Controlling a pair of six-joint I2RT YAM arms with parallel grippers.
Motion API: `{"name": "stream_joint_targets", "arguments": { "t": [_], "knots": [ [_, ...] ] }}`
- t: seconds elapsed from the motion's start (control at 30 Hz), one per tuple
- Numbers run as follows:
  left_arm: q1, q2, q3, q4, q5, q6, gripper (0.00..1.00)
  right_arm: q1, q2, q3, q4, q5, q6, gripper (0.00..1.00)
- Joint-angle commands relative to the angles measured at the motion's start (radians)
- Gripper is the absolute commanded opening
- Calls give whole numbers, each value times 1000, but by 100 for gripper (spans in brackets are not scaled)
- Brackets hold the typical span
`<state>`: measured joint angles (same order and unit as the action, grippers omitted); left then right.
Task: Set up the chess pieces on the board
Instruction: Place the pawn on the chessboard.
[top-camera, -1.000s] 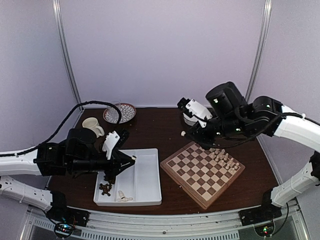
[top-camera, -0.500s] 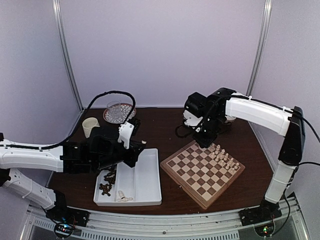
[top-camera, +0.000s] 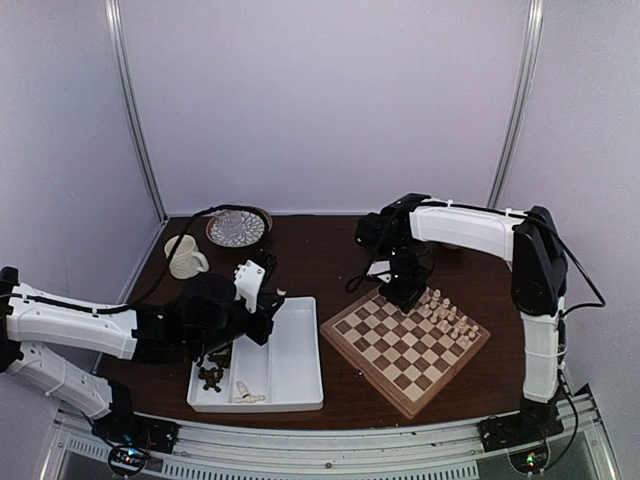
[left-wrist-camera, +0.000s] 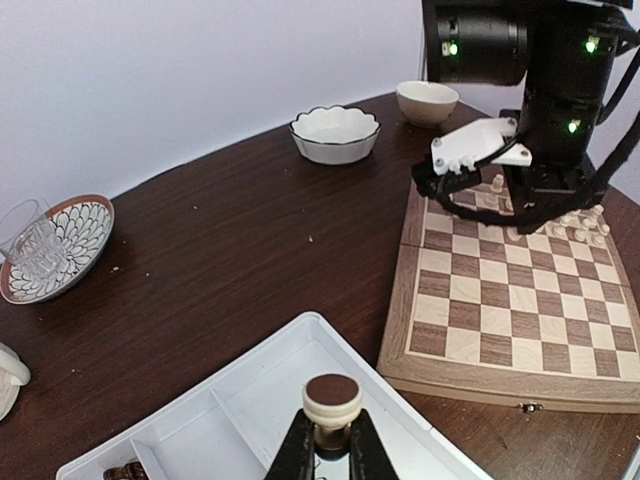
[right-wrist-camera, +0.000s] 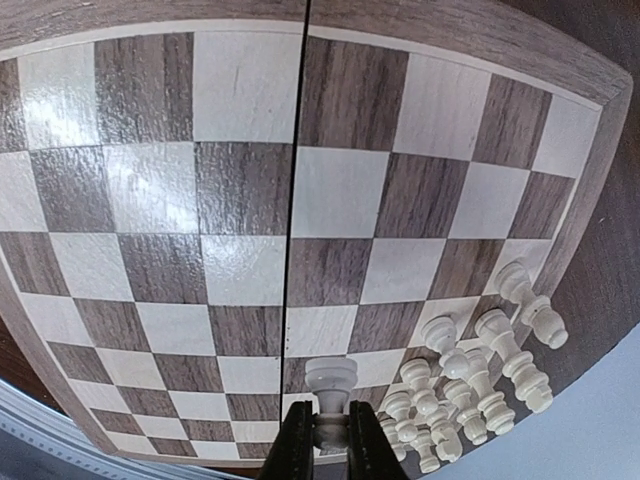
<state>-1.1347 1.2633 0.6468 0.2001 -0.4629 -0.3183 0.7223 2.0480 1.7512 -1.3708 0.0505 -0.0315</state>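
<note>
Clamping the right gripper (right-wrist-camera: 330, 415) tight on a cream chess piece (right-wrist-camera: 330, 378), hiding its lower half between the fingers, over the board (right-wrist-camera: 240, 200) just beside the other cream pieces (right-wrist-camera: 470, 370) (touching the square or not: impossible to tell). Pinching a cream piece (left-wrist-camera: 333, 398) in the left gripper (left-wrist-camera: 333, 428) above the white tray (left-wrist-camera: 250, 400), showing only its pale-rimmed end. Cropping dark pieces (left-wrist-camera: 125, 470) at the frame's bottom edge.

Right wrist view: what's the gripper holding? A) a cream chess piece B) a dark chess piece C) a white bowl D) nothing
A: the right gripper is shut on the stem of a cream chess piece, held over the chessboard beside the other cream pieces.
</note>
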Motion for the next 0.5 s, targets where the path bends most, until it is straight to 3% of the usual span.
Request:
{"name": "stream_joint_targets", "arguments": {
  "t": [0.0,0.47],
  "knots": [
    [5,-46,-18,92,-37,41,8,2,26,24,-21,29,-12,4],
    [5,-48,-13,85,-18,47,8,6,57,25,2,14,-17,10]
  ]
}}
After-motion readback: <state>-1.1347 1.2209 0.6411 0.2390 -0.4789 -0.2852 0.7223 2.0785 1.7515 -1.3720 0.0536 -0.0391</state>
